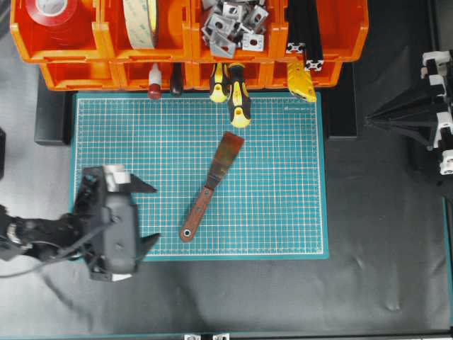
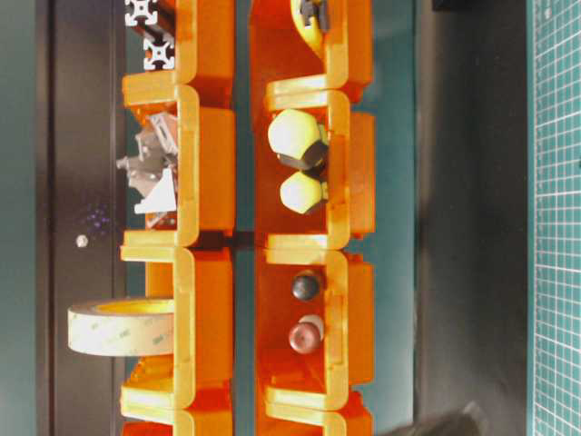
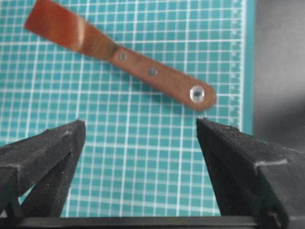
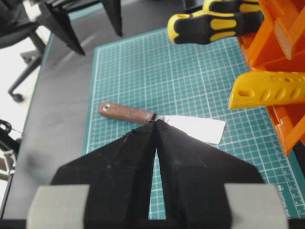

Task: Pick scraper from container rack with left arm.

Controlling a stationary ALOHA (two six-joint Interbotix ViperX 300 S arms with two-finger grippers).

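Container rack (image 1: 71, 74) runs along 12 o'clock. Scraper (image 1: 209, 188) is out of it, flat on the green cutting mat (image 1: 283, 212), blade toward 1 o'clock. Left gripper (image 1: 151, 212) at 9 o'clock: jaws wide apart, empty. Right gripper (image 4: 156, 125): jaws together, empty.

Likely light, stiff and thin-bladed; pinch the wooden handle.

The left wrist view shows the rivets best; only the table-level view shows inside the bins.

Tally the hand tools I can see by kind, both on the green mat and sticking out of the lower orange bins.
Scraper, lying on the mat: 1
Yellow-and-black screwdrivers in the bins: 2
Red-knobbed tool: 1
Dark-knobbed tool: 1
Yellow-handled tool: 1
Total: 6
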